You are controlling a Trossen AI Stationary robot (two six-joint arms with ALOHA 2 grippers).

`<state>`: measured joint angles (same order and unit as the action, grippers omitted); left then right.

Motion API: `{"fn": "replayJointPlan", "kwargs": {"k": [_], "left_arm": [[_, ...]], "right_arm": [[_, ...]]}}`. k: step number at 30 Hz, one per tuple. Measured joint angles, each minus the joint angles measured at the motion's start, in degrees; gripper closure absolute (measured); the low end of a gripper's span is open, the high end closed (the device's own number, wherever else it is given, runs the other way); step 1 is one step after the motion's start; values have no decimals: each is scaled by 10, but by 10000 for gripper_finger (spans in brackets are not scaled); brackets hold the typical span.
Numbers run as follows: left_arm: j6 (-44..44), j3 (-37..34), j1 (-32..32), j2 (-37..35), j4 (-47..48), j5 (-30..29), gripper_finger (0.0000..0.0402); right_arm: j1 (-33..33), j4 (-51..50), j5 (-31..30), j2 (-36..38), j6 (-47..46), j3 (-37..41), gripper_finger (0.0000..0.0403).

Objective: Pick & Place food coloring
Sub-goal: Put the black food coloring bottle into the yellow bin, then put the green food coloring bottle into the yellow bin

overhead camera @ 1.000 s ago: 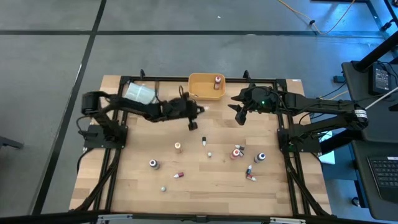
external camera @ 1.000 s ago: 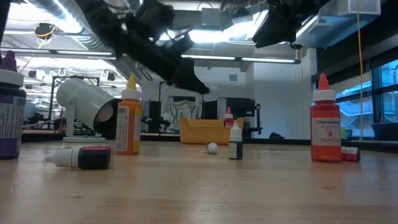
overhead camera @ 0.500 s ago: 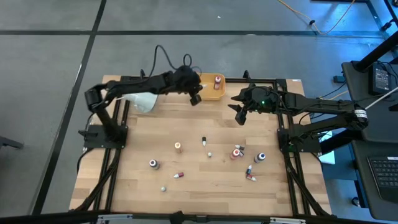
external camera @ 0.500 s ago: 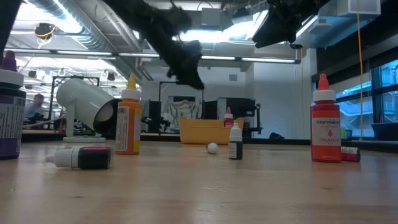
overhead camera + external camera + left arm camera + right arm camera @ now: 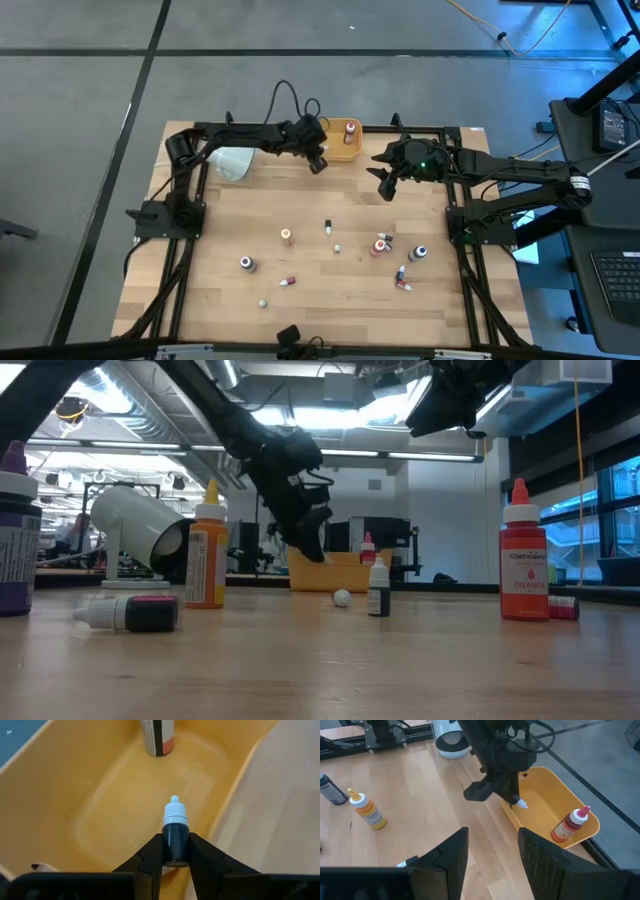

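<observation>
The wooden table (image 5: 330, 290) is scattered with little food coloring bottles (image 5: 380, 245) around its middle. A white cup (image 5: 232, 162) is lying tipped at about 10 o'clock. The yellow bin (image 5: 338, 152) is parked at 12 o'clock, with one red bottle (image 5: 350, 130) standing inside. The left gripper (image 5: 175, 857) is held over the bin's edge, clenched on a dark bottle with a white cap (image 5: 175, 827). The right gripper (image 5: 385, 187) is hung at 1 o'clock, fingers parted, nothing gripped.
</observation>
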<state>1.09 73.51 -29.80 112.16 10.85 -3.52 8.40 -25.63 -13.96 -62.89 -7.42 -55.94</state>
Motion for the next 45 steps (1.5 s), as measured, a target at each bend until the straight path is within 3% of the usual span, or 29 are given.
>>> {"fn": "replayJointPlan", "kwargs": {"k": [7, 32, 38, 45], "left_arm": [[1, 1, 1, 12, -6, -30, 319], [-4, 0, 2, 7, -7, -28, 284], [-4, 17, 4, -42, 2, -27, 270], [-3, 22, 23, -164, 20, -2, 273]], "right_arm": [[0, 0, 0, 0, 0, 0, 228], [0, 0, 0, 0, -1, 0, 228], [0, 0, 0, 0, 0, 0, 228], [0, 16, 0, 0, 2, 0, 228]]}}
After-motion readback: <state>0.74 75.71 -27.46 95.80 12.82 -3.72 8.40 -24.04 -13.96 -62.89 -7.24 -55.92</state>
